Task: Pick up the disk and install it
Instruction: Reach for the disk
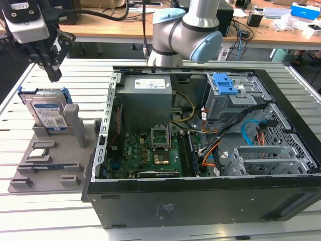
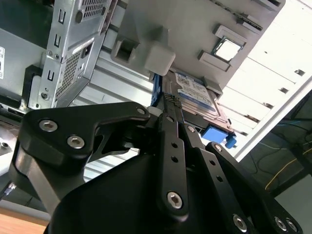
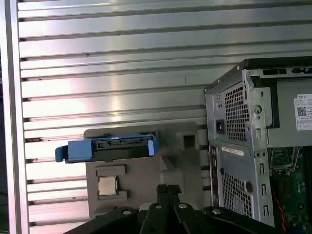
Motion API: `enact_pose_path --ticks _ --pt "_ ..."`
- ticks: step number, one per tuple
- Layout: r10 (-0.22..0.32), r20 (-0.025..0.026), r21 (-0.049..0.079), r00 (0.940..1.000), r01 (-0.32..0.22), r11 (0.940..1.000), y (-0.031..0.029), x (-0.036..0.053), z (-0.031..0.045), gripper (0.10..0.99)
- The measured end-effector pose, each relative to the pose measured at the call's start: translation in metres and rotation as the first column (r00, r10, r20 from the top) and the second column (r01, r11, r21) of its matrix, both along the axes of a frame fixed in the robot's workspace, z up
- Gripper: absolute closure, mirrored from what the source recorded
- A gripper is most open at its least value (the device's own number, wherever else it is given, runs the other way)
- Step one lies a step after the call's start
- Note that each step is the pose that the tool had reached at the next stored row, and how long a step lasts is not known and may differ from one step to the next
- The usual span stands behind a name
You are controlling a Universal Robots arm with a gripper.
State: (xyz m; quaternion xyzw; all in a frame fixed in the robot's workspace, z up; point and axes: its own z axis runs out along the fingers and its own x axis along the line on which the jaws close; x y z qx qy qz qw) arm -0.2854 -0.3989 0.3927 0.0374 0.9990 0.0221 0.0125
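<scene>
Gripper [image 1: 52, 75] hovering fingers-down above the far corner of the grey holder [image 1: 50, 165], at the exterior view's left end of the slatted table [image 1: 40, 216]. I am carrying nothing: both wrist views are showing my fingertips pressed together, no gap, nothing pinched. I am touching nothing.

The disk [image 1: 46, 113] is standing on edge in a slot at that same far corner of the holder, below my fingertips and apart from them. My judgement is that it is being stood upright there so its top edge is sticking free of the holder, where a grip from above can reach both broad faces. My downward pointing fits that approach.

Orientation: the labelled face is looking toward the exterior camera, tipped back slightly. In the first wrist view I am looking down on its thin, blue-railed top edge, which is running along the table's slats and parallel to the holder's far edge. Its long axis seems to be standing up out of the slot, but the lower end is sitting hidden in the holder, so I cannot be sure.

A processor chip [image 3: 107, 185] is lying flat in a pocket nearer the holder's middle. The computer case [image 1: 200, 201] is lying open side up just beside the holder, probably so its drive cage [image 1: 235, 100], carrying a bare blue clip [image 1: 224, 85], is facing upward for loading.
</scene>
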Motion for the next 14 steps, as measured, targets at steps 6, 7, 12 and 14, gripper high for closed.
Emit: enact_pose_path --ticks 6,7,12,14 --pt "0.0 0.0 0.0 1.0 0.0 1.0 0.0 -0.0075 -0.0001 0.98" --pt "0.0 -0.0001 0.0 1.0 0.0 1.0 0.0 -0.0094 0.0 0.98" --pt "0.0 -0.0001 0.0 1.0 0.0 1.0 0.0 -0.0168 -0.0002 0.98" --pt "0.0 0.0 0.0 1.0 0.0 1.0 0.0 -0.0223 -0.0004 0.98"
